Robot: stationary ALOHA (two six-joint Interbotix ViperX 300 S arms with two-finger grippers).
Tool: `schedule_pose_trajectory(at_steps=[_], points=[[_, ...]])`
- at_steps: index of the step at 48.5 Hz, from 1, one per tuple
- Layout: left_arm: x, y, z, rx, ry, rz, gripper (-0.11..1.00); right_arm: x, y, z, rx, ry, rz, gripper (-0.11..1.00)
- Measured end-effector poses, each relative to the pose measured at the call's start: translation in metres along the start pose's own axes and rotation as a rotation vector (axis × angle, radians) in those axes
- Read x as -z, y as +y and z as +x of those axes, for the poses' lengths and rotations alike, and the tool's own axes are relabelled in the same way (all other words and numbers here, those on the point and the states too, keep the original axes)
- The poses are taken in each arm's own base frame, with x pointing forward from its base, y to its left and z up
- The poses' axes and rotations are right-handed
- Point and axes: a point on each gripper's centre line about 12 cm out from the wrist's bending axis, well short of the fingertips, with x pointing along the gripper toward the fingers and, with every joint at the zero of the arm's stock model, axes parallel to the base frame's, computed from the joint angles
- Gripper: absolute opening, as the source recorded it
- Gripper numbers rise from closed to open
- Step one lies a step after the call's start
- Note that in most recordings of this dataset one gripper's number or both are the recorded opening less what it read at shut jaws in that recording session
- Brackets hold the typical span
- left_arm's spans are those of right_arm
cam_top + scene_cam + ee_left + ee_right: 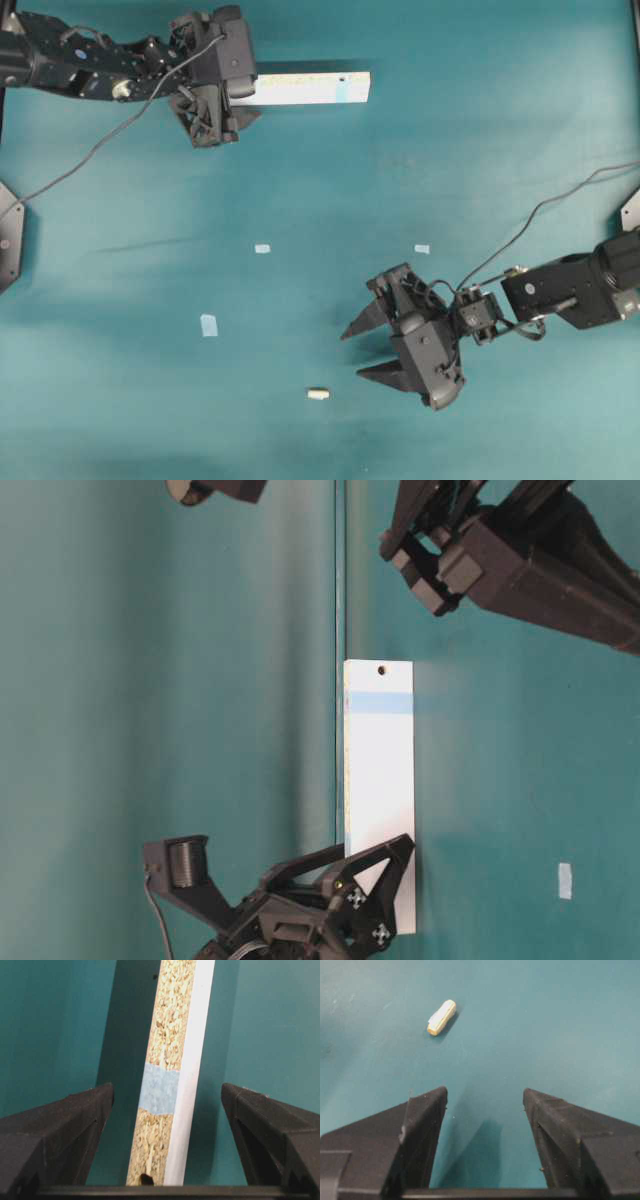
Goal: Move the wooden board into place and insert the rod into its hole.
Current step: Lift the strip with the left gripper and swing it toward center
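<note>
Overhead view: the wooden board point(305, 88) lies along the far edge of the teal table point(330, 180), its length running left to right, with the hole point(342, 76) near its right end. The left gripper point(238, 103) is at the board's left end with its jaws spread, covering that end from above; whether it touches the board cannot be told here. Well apart, at the near right, the right gripper point(362, 352) hangs with its jaws spread and nothing between them. The rod point(318, 394) lies on the table just to the left of its nearer fingertip. Three small tape squares point(209, 324) dot the middle of the table.

Table-level view: the board point(380, 780) runs away from the camera, the hole point(381, 669) at its far end beyond a pale-blue tape band point(378, 703). The left gripper point(385, 895) overlaps the board's near end.

Left wrist view: the board point(172, 1075) shows its speckled chipboard edge and runs straight between the two black fingers point(65, 1125), with a clear gap to each side. A blue tape band point(159, 1088) crosses the edge. The fingers stand apart from the board.

Right wrist view: the right gripper's fingers point(422, 1125) are spread over bare table. The rod point(442, 1017) lies ahead of them and to the left, outside the gap, untouched.
</note>
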Motion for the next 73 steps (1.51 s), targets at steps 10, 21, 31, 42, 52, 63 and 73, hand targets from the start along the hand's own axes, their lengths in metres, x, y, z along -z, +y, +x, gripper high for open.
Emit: schedule_pose_trajectory(at_steps=[10,21,31,42,52,63,73], points=[[0.004,-0.001,0.009,-0.005,-0.006,0.0,0.87,0.001,0.0,0.0,-0.001,0.005,-0.001,0.72],[0.002,-0.001,0.012,-0.021,-0.037,-0.011,0.76,0.0,0.0,0.0,-0.001,0.003,-0.001,0.72],[0.005,-0.002,0.012,-0.02,-0.035,-0.051,0.51,0.001,0.0,0.0,0.0,0.005,0.0,0.72],[0.009,-0.006,0.012,-0.014,-0.031,-0.054,0.22,0.004,0.0,0.0,0.0,0.032,-0.001,0.72],[0.01,-0.006,0.014,-0.012,-0.025,-0.056,0.22,0.005,0.0,0.0,0.0,0.038,-0.001,0.72],[0.005,-0.005,0.015,-0.012,-0.03,-0.069,0.22,0.005,0.0,0.0,0.0,0.043,-0.001,0.72],[-0.012,-0.016,0.005,0.008,-0.069,-0.059,0.22,0.007,0.0,0.0,0.001,0.06,0.0,0.72]])
